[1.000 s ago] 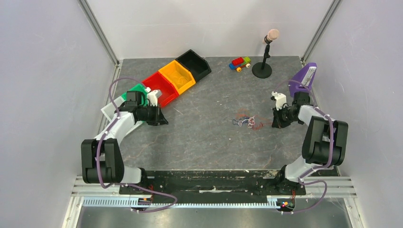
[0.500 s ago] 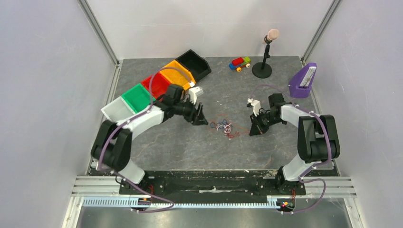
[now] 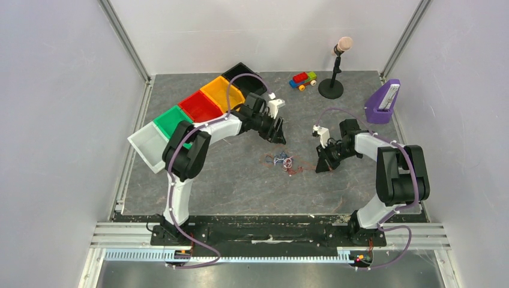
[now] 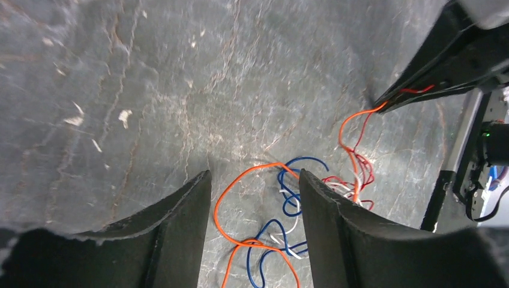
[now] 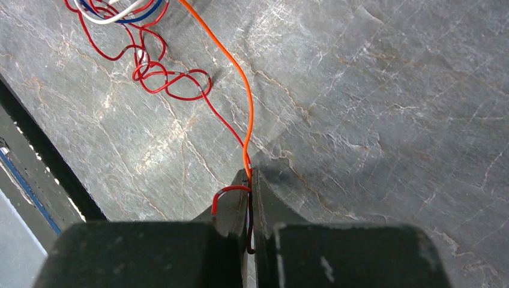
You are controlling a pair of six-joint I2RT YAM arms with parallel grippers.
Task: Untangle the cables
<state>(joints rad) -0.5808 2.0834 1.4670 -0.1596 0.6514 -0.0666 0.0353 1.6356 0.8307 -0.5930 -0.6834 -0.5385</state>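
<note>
The cables (image 3: 282, 161) lie as a loose tangle of orange, blue, white and red strands mid-table. My left gripper (image 3: 280, 138) hovers just behind them, open. In the left wrist view an orange loop (image 4: 215, 215) and blue curls lie on the table between and below its two fingers (image 4: 180, 234), untouched by them. My right gripper (image 3: 322, 167) is at the tangle's right, shut on an orange strand (image 5: 248, 108) and a red strand end (image 5: 231, 189). The orange strand runs from its tips back to the red loops (image 5: 174, 84).
A row of bins stands at the back left: white (image 3: 146, 146), green (image 3: 174, 120), red (image 3: 201, 105), orange (image 3: 221, 91), black (image 3: 247, 74). A toy car (image 3: 303, 79), a microphone stand (image 3: 332, 87) and a purple holder (image 3: 383, 103) stand at the back right.
The left arm swung from the bins to the tangle and its gripper opened. The right gripper dragged the cables leftward, then held still.
</note>
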